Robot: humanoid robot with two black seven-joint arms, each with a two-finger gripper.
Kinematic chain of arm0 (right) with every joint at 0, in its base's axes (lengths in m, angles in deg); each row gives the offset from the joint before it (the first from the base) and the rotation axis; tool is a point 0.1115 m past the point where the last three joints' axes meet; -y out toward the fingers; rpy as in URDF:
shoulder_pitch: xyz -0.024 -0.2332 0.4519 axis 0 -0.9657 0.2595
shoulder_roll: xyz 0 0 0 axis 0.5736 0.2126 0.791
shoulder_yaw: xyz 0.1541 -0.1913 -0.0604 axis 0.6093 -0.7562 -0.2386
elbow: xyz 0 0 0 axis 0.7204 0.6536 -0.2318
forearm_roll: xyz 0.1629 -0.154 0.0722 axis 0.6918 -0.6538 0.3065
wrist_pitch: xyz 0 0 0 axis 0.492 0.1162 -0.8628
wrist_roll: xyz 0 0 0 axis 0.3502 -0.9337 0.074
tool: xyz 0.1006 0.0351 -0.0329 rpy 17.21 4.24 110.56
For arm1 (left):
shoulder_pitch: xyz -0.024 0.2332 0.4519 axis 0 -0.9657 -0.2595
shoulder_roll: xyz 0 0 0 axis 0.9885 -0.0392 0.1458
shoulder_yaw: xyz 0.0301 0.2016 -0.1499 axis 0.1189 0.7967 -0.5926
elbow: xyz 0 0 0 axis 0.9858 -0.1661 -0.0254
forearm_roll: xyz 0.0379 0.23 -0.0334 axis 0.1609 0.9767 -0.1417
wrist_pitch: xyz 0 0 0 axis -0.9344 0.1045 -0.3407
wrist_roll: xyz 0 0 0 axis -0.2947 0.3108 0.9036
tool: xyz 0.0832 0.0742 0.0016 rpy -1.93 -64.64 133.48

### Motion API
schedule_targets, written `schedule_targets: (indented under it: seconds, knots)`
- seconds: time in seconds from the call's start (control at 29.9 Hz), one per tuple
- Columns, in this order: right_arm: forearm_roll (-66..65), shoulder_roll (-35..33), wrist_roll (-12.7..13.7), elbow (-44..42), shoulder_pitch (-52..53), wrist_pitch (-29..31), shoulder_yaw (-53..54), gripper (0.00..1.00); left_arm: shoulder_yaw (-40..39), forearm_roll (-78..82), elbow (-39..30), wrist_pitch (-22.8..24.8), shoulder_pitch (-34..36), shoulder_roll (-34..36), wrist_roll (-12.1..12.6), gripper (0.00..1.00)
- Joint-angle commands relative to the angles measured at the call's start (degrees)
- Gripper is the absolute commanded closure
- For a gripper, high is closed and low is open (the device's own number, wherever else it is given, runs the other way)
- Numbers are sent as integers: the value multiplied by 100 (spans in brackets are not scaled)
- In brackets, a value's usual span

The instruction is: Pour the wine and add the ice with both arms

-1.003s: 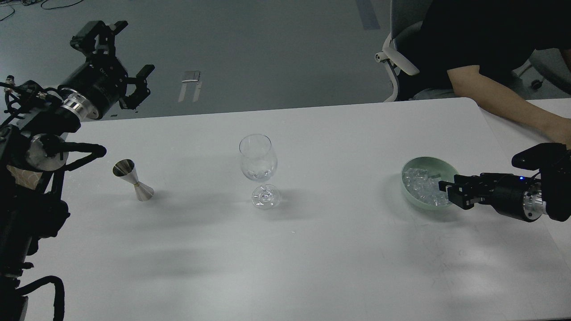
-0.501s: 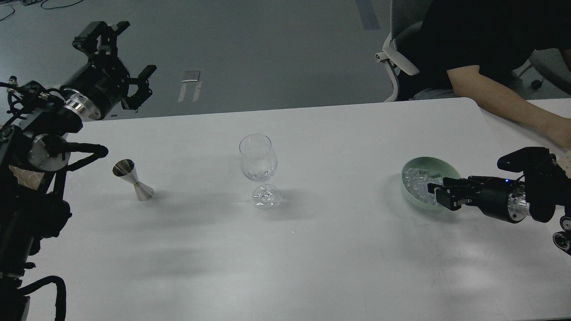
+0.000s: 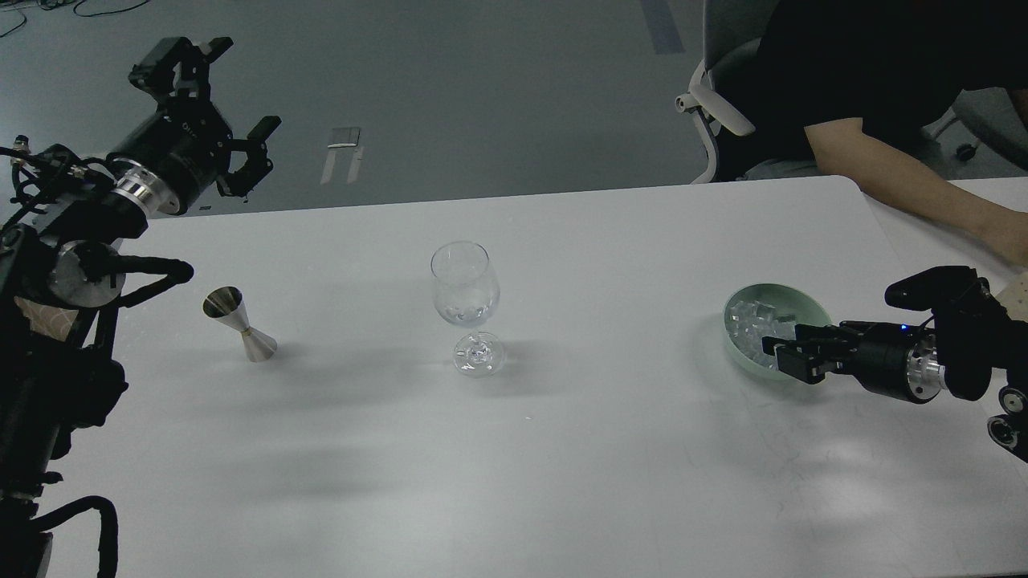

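Right gripper (image 3: 777,358) is tilted about halfway down, long axis pointing left, tip over the near-right rim of the green bowl (image 3: 811,299) at right. Can't tell if its fingers are spread or pinching anything: dark, partly end-on. Bowl holds the ice (image 3: 752,323), a heap of clear cubes. Left gripper (image 3: 227,95) is raised far left past the table (image 3: 562,449) edge, fingers spread, holding nothing. Wine glass (image 3: 465,293) stands mid-table; contents unclear. Jigger (image 3: 238,323) stands at left. No legible writing.
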Motion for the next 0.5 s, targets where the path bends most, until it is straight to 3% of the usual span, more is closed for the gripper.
schedule_targets:
  seconds: [0.0,0.23,0.47]
  knots:
    - [4,23,-1,3,-8,1,-48,38,0,-2,0,0,0,13,-1,2]
    - [30,14,-28,3,18,-8,-74,55,0,-2,0,0,0,22,-1,2]
    - [39,6,-37,3,27,-16,-83,66,0,7,0,0,0,30,-1,2]
